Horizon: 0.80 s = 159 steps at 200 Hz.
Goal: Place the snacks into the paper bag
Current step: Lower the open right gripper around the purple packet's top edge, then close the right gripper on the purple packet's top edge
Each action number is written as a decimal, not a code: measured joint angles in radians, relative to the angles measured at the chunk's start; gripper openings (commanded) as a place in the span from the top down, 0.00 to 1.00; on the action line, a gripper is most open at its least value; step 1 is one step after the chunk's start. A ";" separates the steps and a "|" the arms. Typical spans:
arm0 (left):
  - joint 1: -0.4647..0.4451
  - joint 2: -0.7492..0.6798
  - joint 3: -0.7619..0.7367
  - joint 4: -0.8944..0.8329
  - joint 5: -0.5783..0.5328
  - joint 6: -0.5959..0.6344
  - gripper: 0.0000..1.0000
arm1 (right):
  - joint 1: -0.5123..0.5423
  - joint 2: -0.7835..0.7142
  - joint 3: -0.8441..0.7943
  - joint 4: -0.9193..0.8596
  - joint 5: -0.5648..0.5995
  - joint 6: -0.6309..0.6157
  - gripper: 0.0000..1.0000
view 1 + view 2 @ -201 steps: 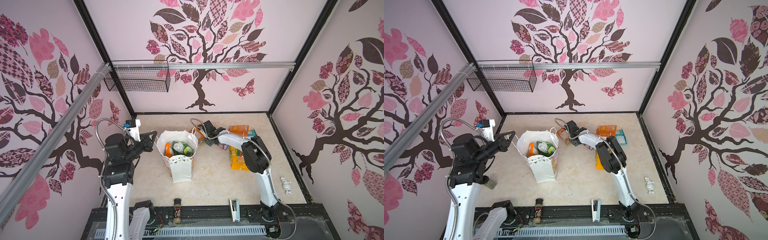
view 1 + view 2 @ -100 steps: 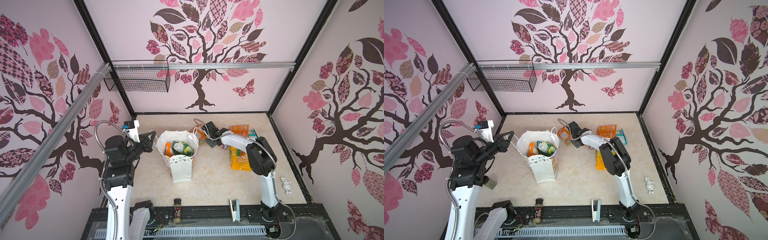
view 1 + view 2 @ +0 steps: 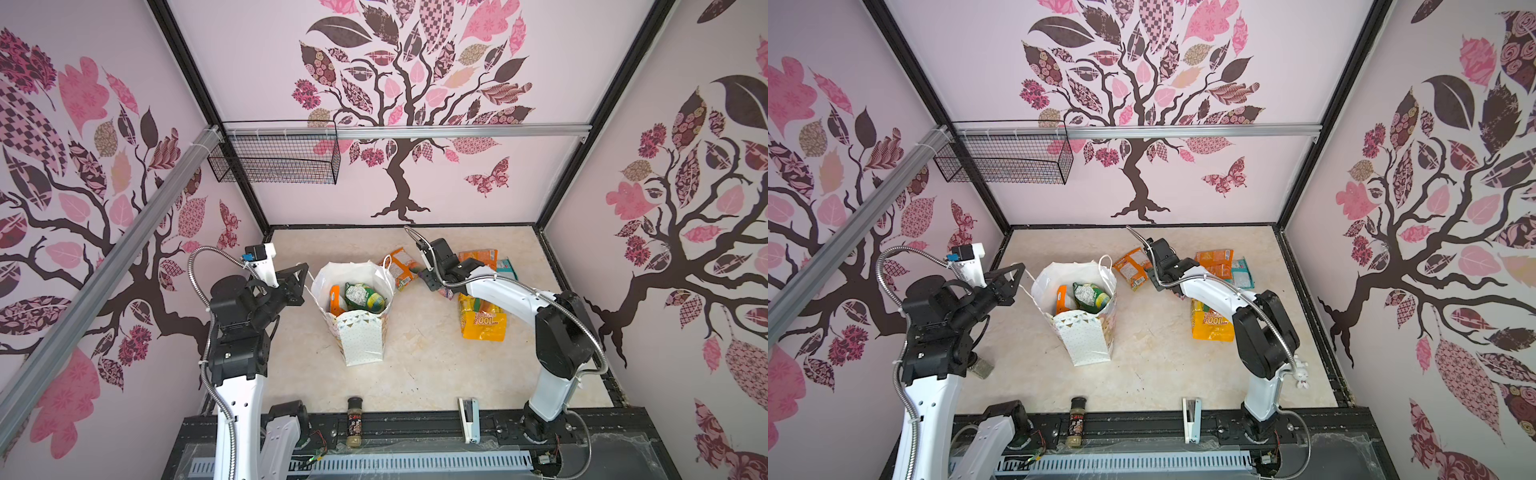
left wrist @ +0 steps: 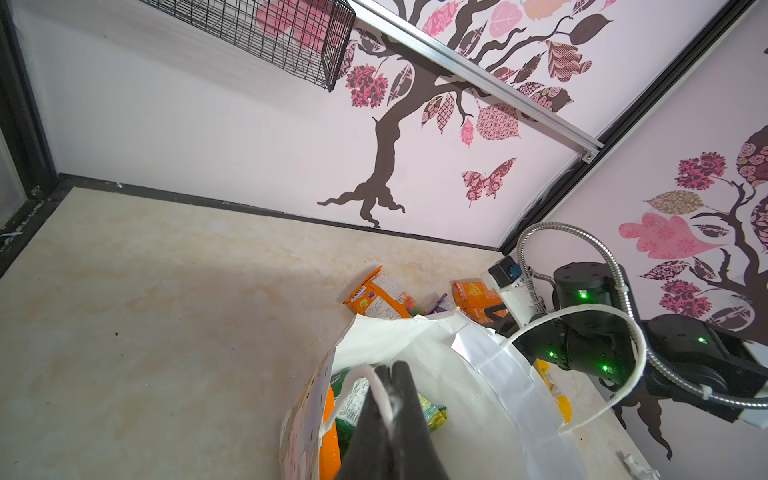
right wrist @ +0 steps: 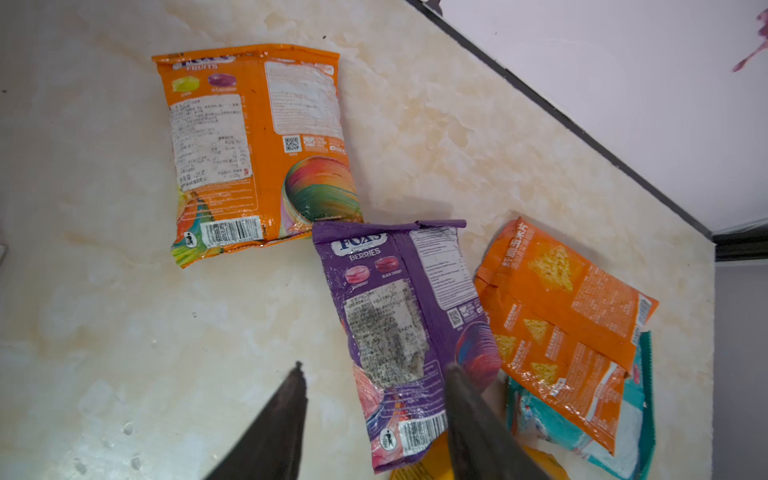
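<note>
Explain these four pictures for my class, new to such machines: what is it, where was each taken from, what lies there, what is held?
Two robot arms with pincer grippers work at a table. Two pictures look down from overhead; two come from cameras on the wrists. The left gripper is shut on a cord handle of the paper bag, which contains a green packet. The right gripper hangs open above a purple packet; an orange packet, a yellow packet and a teal packet lie nearby.
</note>
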 measured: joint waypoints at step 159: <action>0.001 0.028 0.000 0.004 0.040 0.001 1.00 | -0.001 0.299 0.162 0.063 0.101 -0.303 0.22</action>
